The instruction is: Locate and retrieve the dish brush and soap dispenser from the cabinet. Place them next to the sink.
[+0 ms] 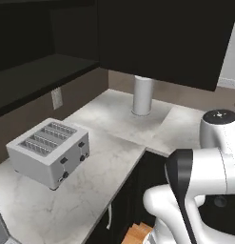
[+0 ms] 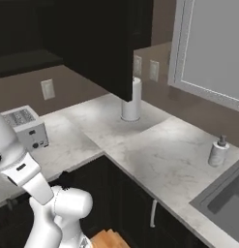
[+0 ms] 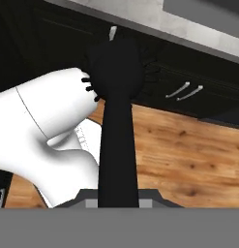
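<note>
held: thin all-black dish brush with rounded bristled head [image 3: 116,63] | gripper [image 3: 118,201]: fingers pinching the handle's lower end, head out over the wood floor | handling: likely light, stiff, prone to pivot; gripping nearer mid-handle looks steadier | white marbled soap dispenser [image 2: 218,151]: on the counter beside the grey sink [image 2: 222,206]

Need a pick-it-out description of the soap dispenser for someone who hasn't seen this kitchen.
Start at the sink at the right end of the white marble counter. The soap dispenser stands on the counter just behind the basin's far corner. It is a short white marbled bottle with a dark pump top, unlike the taller plain white cylinder standing under the black wall cabinet.
</note>
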Available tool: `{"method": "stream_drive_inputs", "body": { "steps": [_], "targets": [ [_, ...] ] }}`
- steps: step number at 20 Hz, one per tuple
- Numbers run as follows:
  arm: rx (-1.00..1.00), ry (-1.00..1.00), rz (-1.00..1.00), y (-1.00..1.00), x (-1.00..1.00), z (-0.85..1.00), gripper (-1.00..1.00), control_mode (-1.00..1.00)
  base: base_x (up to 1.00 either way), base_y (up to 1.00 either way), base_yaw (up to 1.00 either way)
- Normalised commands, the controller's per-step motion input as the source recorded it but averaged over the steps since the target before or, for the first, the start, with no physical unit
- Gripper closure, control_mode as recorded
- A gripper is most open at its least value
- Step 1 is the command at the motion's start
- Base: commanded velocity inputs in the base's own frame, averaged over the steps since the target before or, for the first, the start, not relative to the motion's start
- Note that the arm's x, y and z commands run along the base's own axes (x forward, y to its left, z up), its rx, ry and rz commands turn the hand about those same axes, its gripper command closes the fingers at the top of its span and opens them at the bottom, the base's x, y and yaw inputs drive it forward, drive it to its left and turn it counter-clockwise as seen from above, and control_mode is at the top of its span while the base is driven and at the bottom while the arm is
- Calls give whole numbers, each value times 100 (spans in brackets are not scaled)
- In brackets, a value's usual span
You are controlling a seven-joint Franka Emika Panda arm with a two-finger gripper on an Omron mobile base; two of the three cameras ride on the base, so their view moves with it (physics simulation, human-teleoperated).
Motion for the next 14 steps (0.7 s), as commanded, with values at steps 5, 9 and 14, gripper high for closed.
{"method": "stream_drive_inputs", "body": {
  "steps": [5,9,14],
  "targets": [
    [0,0,0,0,0,0,100,100,0,-49,-32],
    [0,0,0,0,0,0,100,100,0,-69,-18],
    [0,0,0,0,0,0,100,100,-11,-57,-14]
  ]
}}
